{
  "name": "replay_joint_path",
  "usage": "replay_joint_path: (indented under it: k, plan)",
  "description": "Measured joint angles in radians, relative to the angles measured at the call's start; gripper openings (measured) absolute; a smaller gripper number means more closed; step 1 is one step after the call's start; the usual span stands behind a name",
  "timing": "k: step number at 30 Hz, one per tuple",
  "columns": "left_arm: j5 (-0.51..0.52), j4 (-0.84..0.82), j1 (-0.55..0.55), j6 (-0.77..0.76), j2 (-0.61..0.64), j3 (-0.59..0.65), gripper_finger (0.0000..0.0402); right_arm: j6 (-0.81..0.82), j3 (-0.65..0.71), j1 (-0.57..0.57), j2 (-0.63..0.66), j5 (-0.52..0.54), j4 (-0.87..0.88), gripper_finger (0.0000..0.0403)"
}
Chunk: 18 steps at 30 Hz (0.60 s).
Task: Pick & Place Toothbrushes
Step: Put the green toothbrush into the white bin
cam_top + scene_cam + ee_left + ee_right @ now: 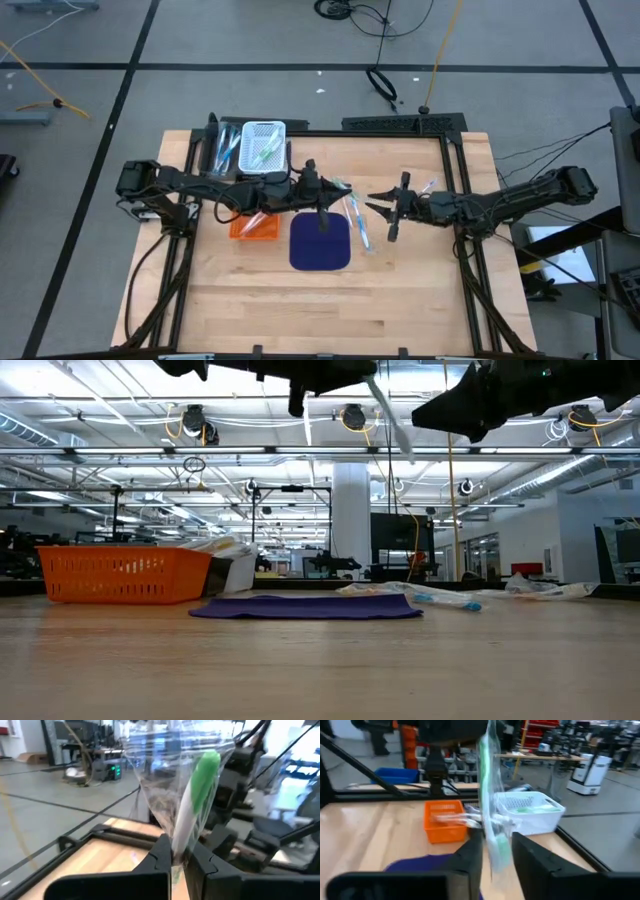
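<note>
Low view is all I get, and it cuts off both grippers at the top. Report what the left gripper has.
Observer: The left gripper is shut on a clear-wrapped toothbrush with a green handle; its wrist view shows this.
Operator: Now place the right gripper for me.
Observer: From above, the right gripper faces the left one, off to the right of the blue mat.
Operator: Say what is in the white basket.
Observer: From above, the white basket holds several wrapped items with green in them, likely more toothbrushes.
</note>
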State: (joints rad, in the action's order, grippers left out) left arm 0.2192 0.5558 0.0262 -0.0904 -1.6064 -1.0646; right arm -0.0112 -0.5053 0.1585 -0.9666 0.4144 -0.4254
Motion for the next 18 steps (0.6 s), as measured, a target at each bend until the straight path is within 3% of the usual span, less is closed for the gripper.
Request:
replay_joint_path:
  k: [6, 11, 14, 18]
  plan:
    - [0.152, -0.198, 0.0, 0.04, 0.106, 0.0, 0.001, 0.0, 0.0, 0.0, 0.0, 0.03, 0.037, 0.0145]
    - [0.433, -0.475, -0.008, 0.05, 0.224, 0.0, 0.001, 0.041, 0.0, 0.0, 0.0, 0.03, 0.064, 0.0156]
    - [0.582, -0.654, -0.032, -0.019, 0.279, -0.001, 0.001, 0.051, 0.006, 0.0, 0.0, 0.03, 0.066, 0.0153]
    - [0.614, -0.835, -0.101, -0.128, 0.313, -0.001, 0.001, 0.051, 0.007, 0.0, 0.0, 0.03, 0.072, 0.0149]
